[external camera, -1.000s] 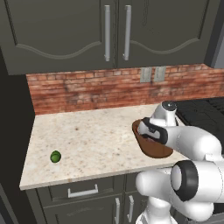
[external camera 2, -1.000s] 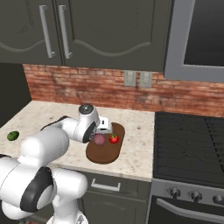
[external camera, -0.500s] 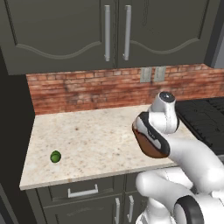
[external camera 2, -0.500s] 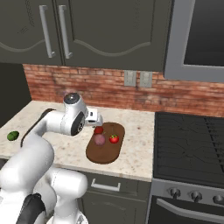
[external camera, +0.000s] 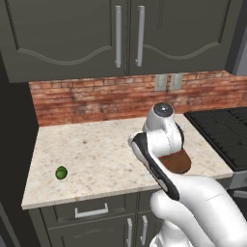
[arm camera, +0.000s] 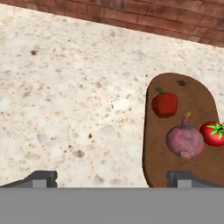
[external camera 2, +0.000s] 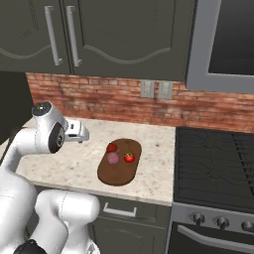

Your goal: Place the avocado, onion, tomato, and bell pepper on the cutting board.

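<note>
Alone, avocado (external camera: 61,172) sits well apart from cutting board (external camera 2: 119,171) across bare counter (external camera: 106,154).

Bare counter (arm camera: 65,96) spreads wide through the left and centre of my hand view. At right, the cutting board (arm camera: 192,162) carries bell pepper (arm camera: 165,104), onion (arm camera: 185,140), tomato (arm camera: 214,133), crowding it.

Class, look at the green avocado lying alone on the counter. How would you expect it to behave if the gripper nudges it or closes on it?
The avocado looks round, so a nudge would probably send it rolling across the flat counter. Its glossy skin suggests it might slip between the fingers unless squeezed centrally. It appears small and compact, so likely stiff and not hard to lift.
</note>
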You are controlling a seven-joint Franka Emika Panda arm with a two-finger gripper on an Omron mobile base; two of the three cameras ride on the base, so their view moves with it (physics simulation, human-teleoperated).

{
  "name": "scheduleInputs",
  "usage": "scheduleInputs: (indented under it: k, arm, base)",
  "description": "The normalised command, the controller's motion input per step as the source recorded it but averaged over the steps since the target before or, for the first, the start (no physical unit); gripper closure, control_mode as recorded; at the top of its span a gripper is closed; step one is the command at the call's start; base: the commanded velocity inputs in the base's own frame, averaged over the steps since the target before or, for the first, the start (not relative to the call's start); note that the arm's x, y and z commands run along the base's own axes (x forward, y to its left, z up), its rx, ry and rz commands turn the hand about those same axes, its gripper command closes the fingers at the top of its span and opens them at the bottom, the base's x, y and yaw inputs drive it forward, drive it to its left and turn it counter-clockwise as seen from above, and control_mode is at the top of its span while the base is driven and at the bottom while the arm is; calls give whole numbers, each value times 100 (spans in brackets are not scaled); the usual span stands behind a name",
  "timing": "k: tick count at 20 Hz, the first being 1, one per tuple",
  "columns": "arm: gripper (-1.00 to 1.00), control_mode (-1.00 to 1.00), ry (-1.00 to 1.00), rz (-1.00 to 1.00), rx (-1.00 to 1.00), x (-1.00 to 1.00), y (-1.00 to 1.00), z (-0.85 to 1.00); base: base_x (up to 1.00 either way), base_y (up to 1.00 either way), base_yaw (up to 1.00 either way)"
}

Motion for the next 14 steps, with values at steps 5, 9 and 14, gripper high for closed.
scheduleInputs:
  k: [5, 9, 14]
  arm:
    - [-100, -100, -18, 3, -16, -59, 78, 3]
    - [-100, -100, -34, 2, -9, -76, 60, 5]
    - [-100, -100, -23, 1, -1, -61, 51, 8]
  base:
    - [0, 0, 0]
    - [0, 0, 0]
    - [0, 0, 0]
